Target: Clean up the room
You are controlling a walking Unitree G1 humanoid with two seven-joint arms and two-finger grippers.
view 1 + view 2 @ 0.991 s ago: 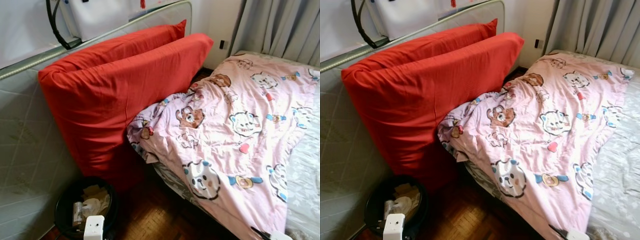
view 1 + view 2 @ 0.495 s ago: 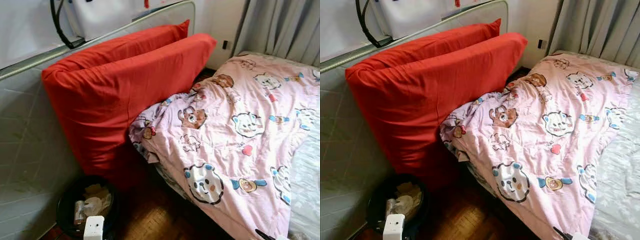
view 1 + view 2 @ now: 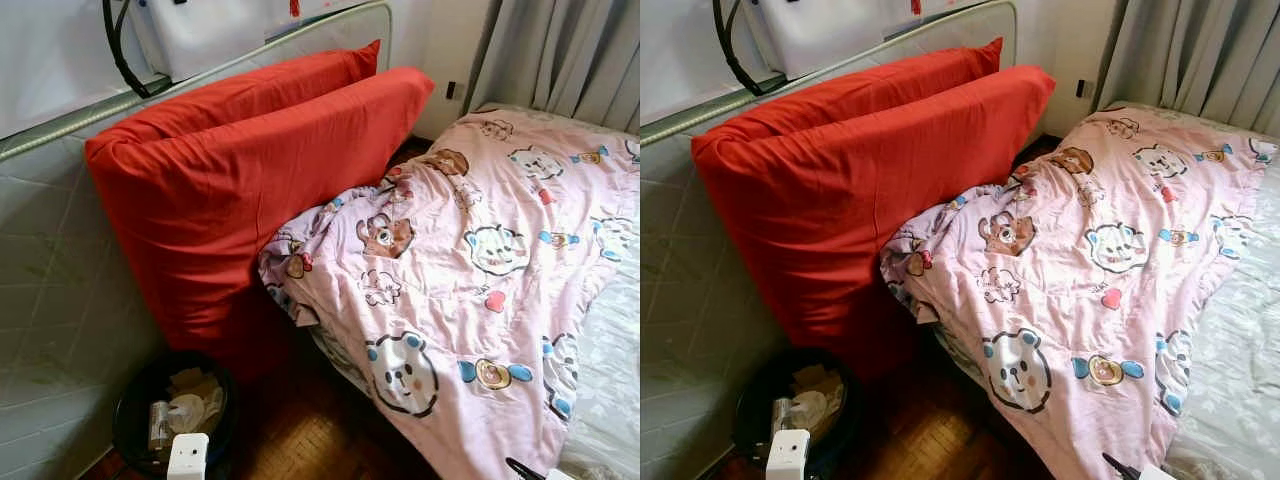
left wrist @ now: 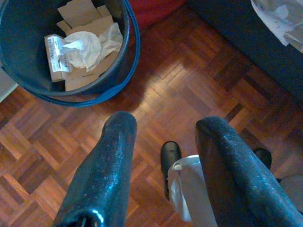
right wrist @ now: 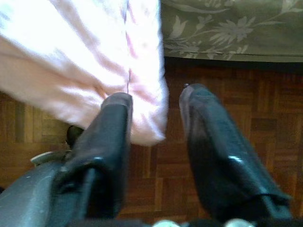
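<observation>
The pink blanket (image 3: 470,290) has slid a little toward 5 o'clock since the earlier picture — its low edge now hangs further off the bed (image 3: 615,400), though the camera moved a bit too. The blanket has bears and cats on it and lies crumpled over the bed, its 9 o'clock edge touching the big folded red cushion (image 3: 250,190). The cushion leans on a pale mattress (image 3: 50,300) standing on its side. At 7 o'clock, on the wood floor (image 3: 300,430), a dark bin (image 3: 135,425) holds crumpled paper and card. The left gripper (image 4: 163,142) hangs over the floor near the bin, its two black fingers spread apart and holding nothing. The right gripper (image 5: 156,113) is also spread wide; the pink blanket's hanging edge sits just past its fingers — it looks blurred, so touching or not is hard to tell.
</observation>
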